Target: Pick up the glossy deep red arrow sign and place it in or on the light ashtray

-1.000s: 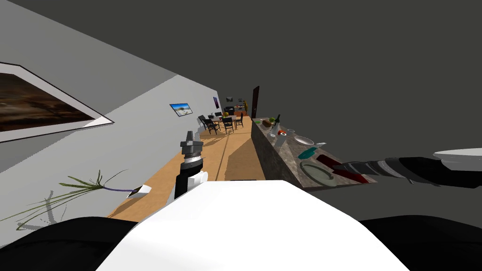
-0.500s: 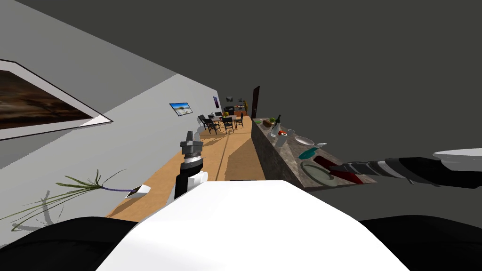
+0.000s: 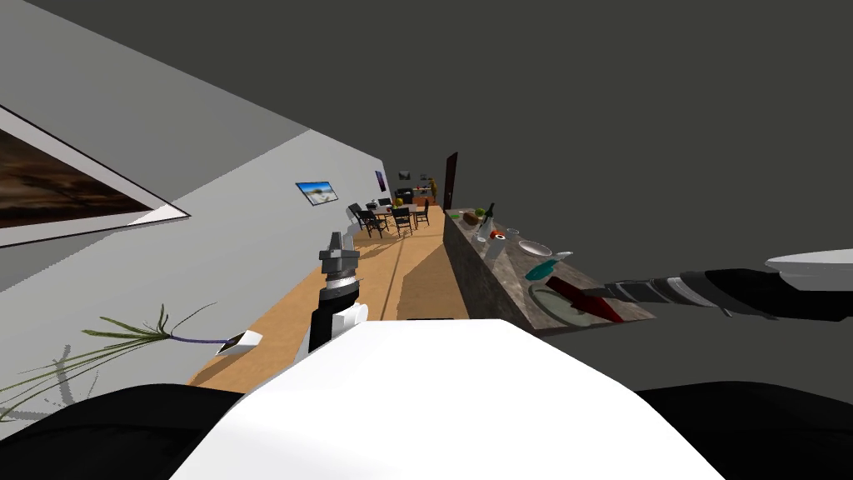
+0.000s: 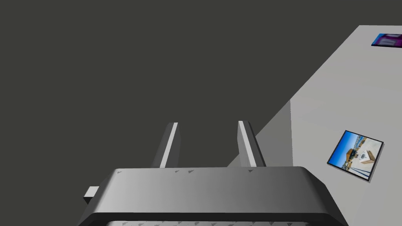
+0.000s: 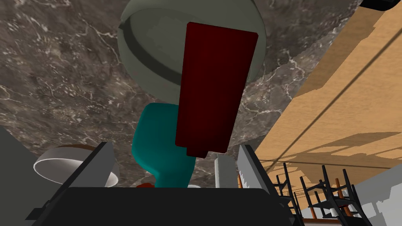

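"Right wrist view: where's the arrow sign (image 5: 214, 86)?"
"Deep red, stretched over the light ashtray (image 5: 133, 47) on the marble bench (image 5: 59, 98), its near end between the wide-open fingers of the right claw (image 5: 172, 146), not pinched. The left claw (image 4: 208, 123) is parted, empty."

Grey wall (image 3: 250, 225) with framed picture (image 3: 317, 192), wooden floor (image 3: 391, 283), dark marble counter (image 3: 479, 279), black dining chairs (image 3: 402, 218) beyond, dark door (image 3: 451, 179).

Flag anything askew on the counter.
The red sign sits only half over the ashtray, its other end jutting past the rim above a teal utensil, between the open right tool's fingers. I cannot tell whether it rests there. Nothing looks spilled.
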You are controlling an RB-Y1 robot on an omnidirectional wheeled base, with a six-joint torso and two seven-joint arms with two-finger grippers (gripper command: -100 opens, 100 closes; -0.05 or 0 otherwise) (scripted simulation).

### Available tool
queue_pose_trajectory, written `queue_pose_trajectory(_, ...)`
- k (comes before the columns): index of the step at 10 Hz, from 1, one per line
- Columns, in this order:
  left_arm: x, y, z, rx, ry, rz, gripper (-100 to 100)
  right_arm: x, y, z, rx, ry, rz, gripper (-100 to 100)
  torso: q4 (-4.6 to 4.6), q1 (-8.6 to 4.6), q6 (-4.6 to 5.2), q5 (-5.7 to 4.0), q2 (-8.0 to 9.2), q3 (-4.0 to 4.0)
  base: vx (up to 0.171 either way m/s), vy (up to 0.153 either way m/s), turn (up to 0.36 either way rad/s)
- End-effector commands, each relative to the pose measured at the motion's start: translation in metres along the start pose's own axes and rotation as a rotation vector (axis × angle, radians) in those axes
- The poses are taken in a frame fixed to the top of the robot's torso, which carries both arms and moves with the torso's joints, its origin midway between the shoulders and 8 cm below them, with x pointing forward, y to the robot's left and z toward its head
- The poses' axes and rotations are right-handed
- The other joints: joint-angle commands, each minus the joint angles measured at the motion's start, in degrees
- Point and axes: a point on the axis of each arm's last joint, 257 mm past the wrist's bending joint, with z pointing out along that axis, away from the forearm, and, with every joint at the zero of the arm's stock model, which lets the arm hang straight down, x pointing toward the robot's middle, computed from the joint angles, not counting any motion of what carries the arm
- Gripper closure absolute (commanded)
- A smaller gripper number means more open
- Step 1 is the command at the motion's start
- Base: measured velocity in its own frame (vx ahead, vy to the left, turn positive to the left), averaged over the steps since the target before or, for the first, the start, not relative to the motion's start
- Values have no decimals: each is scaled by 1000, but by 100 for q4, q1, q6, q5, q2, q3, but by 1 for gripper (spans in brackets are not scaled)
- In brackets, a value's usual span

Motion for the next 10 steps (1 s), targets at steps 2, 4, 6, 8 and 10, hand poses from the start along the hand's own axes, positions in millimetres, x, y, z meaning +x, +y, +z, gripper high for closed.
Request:
queue_pose_trajectory(2, 0, 0, 0, 0, 0, 0, 0, -18, 5, -12, -11, 0, -9, -100, 0, -2, 1, -1, 0, 0, -8, -30, -56)
queue_pose_trajectory(4, 0, 0, 0, 0, 0, 0, 0, -22, 7, -15, -12, 0, -11, -100, 0, 1, 1, 0, 1, 0, -8, -17, -32)
queue_pose_trajectory(6, 0, 0, 0, 0, 0, 0, 0, -23, 8, -16, -13, 0, -11, 0, -1, 5, 0, -1, -2, -1, 0, 0, 0)
queue_pose_trajectory(8, 0, 0, 0, 0, 0, 0, 0, -23, 8, -16, -13, 0, -11, 0, -1, 7, 0, -1, -3, -2, 0, 0, 0)
queue_pose_trajectory(10, 0, 0, 0, 0, 0, 0, 0, -23, 8, -16, -13, 0, -11, 0, -1, 7, 0, -1, -3, -2, 0, 0, 0)
